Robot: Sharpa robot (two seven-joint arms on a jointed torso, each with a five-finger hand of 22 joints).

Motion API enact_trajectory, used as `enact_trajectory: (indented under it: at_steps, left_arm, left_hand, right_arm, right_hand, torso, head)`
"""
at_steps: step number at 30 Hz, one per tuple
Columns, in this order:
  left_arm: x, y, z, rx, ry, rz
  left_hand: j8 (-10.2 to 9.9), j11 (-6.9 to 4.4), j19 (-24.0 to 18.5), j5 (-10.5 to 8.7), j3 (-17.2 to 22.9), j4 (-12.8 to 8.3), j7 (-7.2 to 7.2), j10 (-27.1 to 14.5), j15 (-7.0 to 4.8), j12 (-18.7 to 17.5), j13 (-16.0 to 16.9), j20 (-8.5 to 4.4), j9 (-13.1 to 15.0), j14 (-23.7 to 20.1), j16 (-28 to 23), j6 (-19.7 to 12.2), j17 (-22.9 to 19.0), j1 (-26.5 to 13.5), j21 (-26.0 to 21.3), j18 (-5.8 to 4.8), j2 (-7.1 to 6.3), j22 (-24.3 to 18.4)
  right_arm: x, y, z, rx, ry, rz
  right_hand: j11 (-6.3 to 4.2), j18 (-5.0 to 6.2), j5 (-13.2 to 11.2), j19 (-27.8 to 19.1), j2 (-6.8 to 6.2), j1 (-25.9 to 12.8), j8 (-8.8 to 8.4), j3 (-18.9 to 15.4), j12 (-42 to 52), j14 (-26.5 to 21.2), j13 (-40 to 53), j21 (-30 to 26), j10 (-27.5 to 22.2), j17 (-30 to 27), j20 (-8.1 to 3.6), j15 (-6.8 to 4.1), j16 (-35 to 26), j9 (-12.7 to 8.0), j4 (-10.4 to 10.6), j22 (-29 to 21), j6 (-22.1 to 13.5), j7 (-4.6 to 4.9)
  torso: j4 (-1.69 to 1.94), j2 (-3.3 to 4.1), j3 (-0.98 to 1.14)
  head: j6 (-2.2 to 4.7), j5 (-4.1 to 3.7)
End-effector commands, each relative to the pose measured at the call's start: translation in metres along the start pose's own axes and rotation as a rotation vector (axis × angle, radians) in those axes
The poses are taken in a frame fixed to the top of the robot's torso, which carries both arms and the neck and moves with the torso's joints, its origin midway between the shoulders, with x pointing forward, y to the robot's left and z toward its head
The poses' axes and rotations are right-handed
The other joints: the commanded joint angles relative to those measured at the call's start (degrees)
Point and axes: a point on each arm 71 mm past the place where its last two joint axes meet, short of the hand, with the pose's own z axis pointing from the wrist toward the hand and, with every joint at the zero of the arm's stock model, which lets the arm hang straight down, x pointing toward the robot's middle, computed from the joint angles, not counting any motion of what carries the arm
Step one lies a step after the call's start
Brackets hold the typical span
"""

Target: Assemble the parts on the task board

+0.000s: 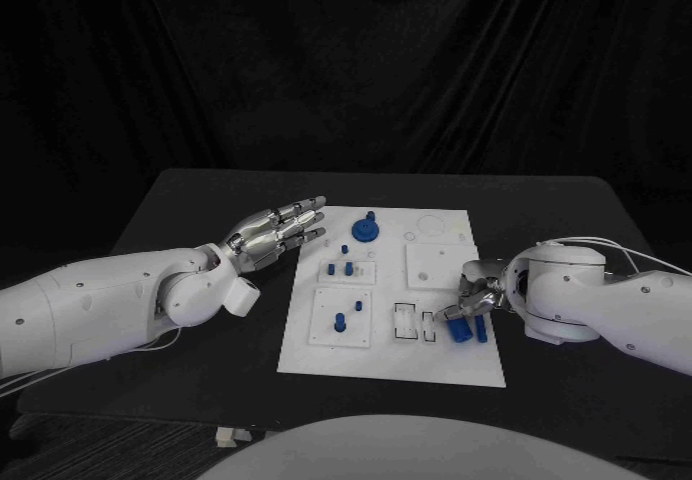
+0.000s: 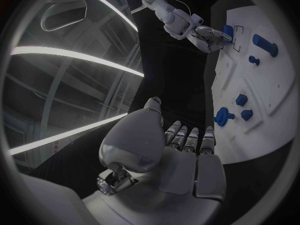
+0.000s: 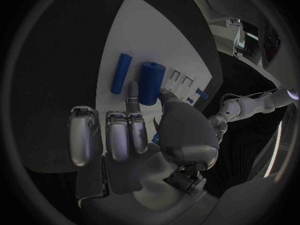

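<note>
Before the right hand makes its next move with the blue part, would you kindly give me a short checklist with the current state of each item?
1. Right hand holds the blue cylinder: ok, its fingers touch it.
2. Second blue cylinder lies apart from the held one: ok.
3. Left hand holds nothing, beside the task board: ok.
4. Rectangular slots beside the right hand unblocked: ok.
5. Cylinder lifted off the board: cannot tell.

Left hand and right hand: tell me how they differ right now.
The left hand hovers beside the board's far left edge with fingers stretched flat, holding nothing; the right hand sits at the board's near right edge, fingers curled. The right hand pinches a blue cylinder; the left touches no part. Both are silver, on white arms.
</note>
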Motion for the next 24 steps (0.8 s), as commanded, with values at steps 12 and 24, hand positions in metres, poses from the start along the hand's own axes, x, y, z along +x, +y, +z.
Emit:
enact_trajectory:
  at_steps: [12, 24]
  left_arm:
    - [0.002, 0.001, 0.001, 0.006, 0.015, -0.015]
    - [0.002, 0.001, 0.001, 0.003, 0.016, -0.016]
  left_hand:
    - [0.3, 0.52, 0.1, 0.28, 0.4, -0.1, 0.45, 0.1, -0.11, 0.3, 0.1, 0.44, 0.1, 0.1, -0.2, 0.0, -0.1, 0.5, 0.1, 0.71, 0.16, 0.0]
    - [0.3, 0.53, 0.1, 0.27, 0.4, 0.0, 0.47, 0.1, -0.07, 0.3, 0.1, 0.49, 0.1, 0.1, -0.2, -0.1, -0.1, 0.5, 0.1, 0.8, 0.19, 0.0]
  right_arm:
    - [0.002, -0.006, -0.004, -0.006, 0.0, 0.226]
    - [-0.007, 0.0, -0.016, -0.036, 0.038, 0.421]
  right_hand:
    - [-0.96, 0.84, 18.4, 3.0, -0.87, 1.3, 4.73, 8.9, 0.2, 5.5, 15.1, -1.1, 6.1, 12.7, -0.01, -0.36, -0.8, 6.0, -4.3, 12.8, -2.9, -0.99]
    - [-1.07, 0.92, 18.7, 2.8, -1.01, -0.3, 5.79, 10.1, 0.2, 5.4, 15.1, -1.4, 6.1, 12.1, 0.02, -0.29, -1.0, 7.3, -4.0, 12.7, -3.3, -1.07]
  torso:
    - [-0.02, 0.01, 0.01]
    - [-0.02, -0.03, 0.03]
  head:
    - [0.0, 0.37]
    - [0.0, 0.23]
